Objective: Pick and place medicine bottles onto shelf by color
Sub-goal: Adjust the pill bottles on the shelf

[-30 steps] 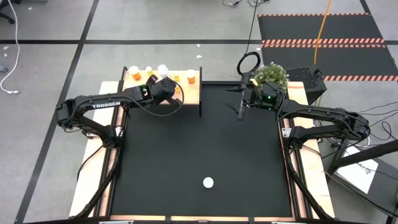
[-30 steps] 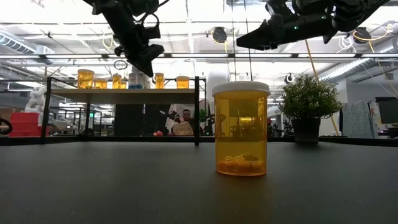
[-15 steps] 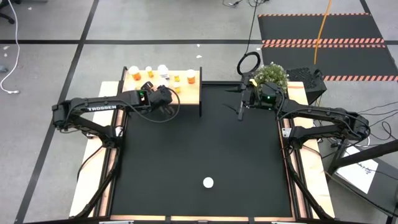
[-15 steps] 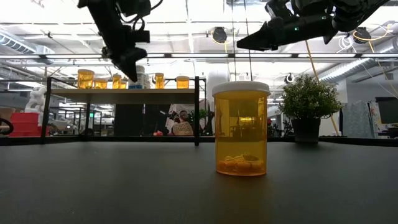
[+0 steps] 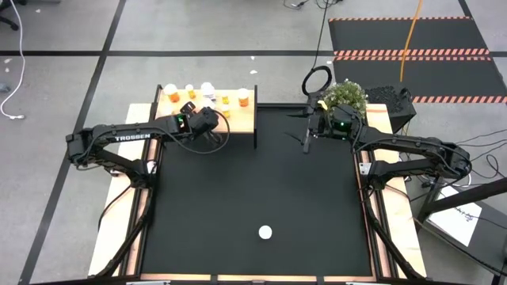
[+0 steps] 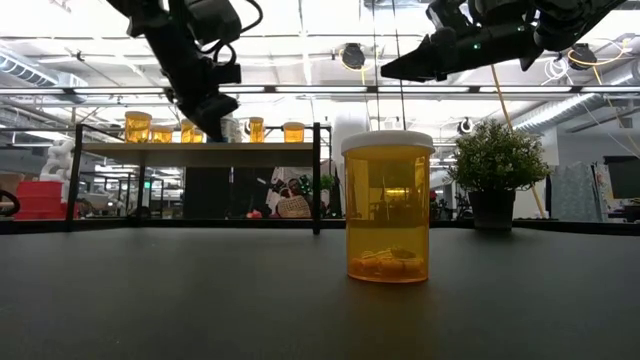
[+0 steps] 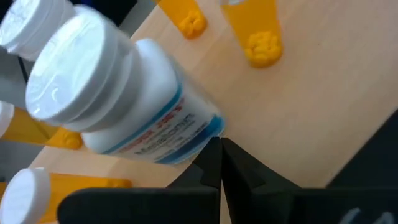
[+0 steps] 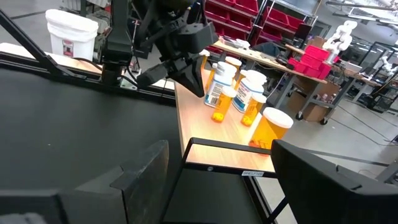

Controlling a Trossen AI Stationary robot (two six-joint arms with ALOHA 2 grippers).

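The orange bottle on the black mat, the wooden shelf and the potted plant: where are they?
Orange bottle [image 6: 387, 215]: low view, its body.
Wooden shelf [image 5: 241, 121]: high view, bare board.
Potted plant [image 6: 496, 158]: low view, its leaves.

The high view looks straight down on the whole table, the low view skims level across it, and both wrist views, close in, share the shelf [image 8: 211, 134].
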